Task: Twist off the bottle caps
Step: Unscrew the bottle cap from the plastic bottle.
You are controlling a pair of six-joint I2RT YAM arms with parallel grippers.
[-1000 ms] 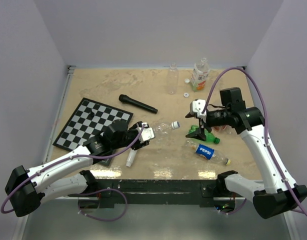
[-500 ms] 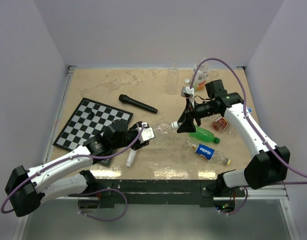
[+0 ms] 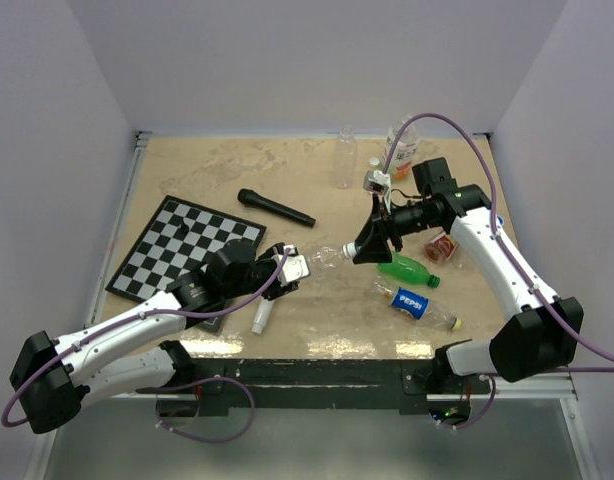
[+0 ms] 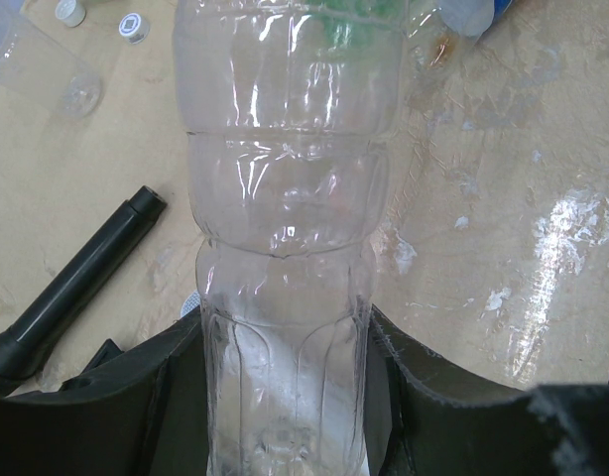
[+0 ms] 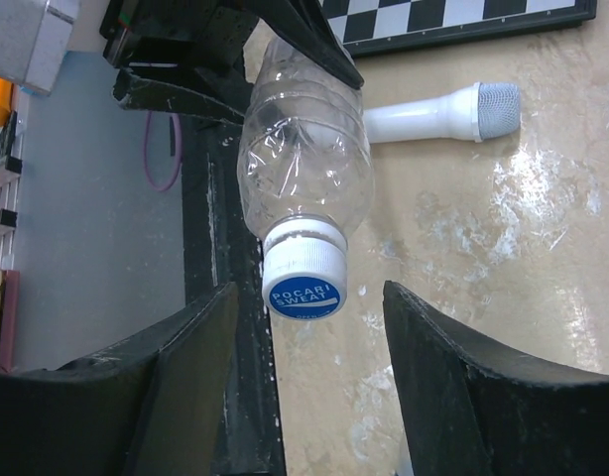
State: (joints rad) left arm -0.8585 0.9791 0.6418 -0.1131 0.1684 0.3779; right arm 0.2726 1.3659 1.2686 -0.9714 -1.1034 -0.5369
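Your left gripper (image 4: 285,397) was clamped on the base of a clear bottle (image 4: 285,198), one finger pressed against each side. It held the bottle lying roughly level, just off the far right corner of the chessboard (image 3: 182,250) and near the middle of the desk (image 3: 217,165).

The bottle's neck pointed right, towards your right gripper (image 3: 359,250). The cap (image 5: 304,294), white with a blue top, was on the neck and sat between that gripper's two fingers. Those jaws stood apart, and in the right wrist view there was a gap between the cap and each finger. They had hold of nothing.

A white microphone (image 3: 261,318) lay below the bottle, towards the desk's near edge. A black microphone (image 3: 275,208) lay beyond the chessboard's far right corner.

A green bottle (image 3: 407,270) lay on its side just right of your right gripper. A Pepsi bottle (image 3: 417,303) lay nearer the near edge.

Two more bottles stood upright at the far edge, a clear one (image 3: 344,158) and a labelled one (image 3: 400,150). Two loose caps (image 3: 372,187) lay on the desk between them.
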